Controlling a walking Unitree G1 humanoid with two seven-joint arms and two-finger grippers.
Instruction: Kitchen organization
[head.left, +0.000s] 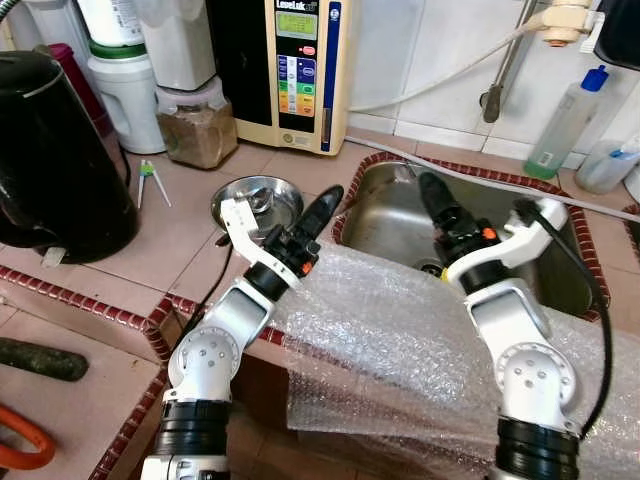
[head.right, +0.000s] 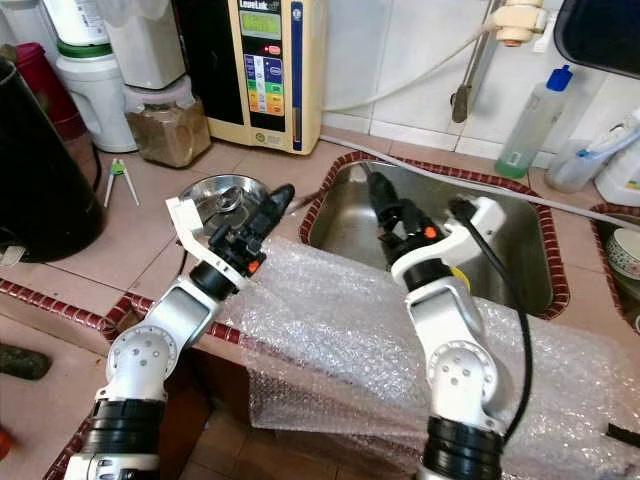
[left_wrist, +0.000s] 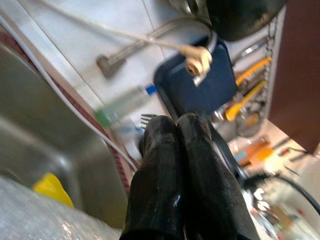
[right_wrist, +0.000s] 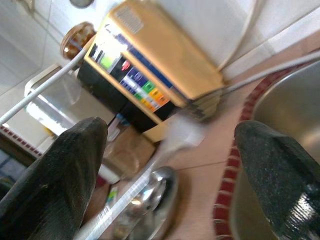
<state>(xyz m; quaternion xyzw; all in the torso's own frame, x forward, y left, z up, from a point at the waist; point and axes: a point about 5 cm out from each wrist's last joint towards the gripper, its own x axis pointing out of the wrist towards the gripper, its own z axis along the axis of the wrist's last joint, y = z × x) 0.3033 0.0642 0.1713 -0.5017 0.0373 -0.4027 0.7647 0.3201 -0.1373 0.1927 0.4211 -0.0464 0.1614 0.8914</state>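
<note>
1. A sheet of bubble wrap (head.left: 400, 330) drapes over the counter's front edge before the sink (head.left: 385, 215) and hangs down toward the floor.
2. The left gripper (head.left: 325, 210) reaches over the wrap's left part, its tips above the rim between a steel bowl (head.left: 240, 195) and the sink; in the left wrist view its two fingers (left_wrist: 160, 165) are closed on a fork.
3. The right gripper (head.left: 432, 195) points into the sink basin, above the wrap's upper edge; in the right wrist view its fingers (right_wrist: 70, 165) stand wide apart and hold nothing.
4. A beige water-filter unit (head.left: 295, 70) stands against the tiled wall at the counter's back edge, left of the sink, with a jar (head.left: 195, 125) of brown contents beside it.
5. A black kettle (head.left: 55, 160) sits near the counter's left edge.
6. A clear bottle with a blue cap (head.left: 565, 125) stands at the counter's back edge, behind the sink's right corner.
</note>
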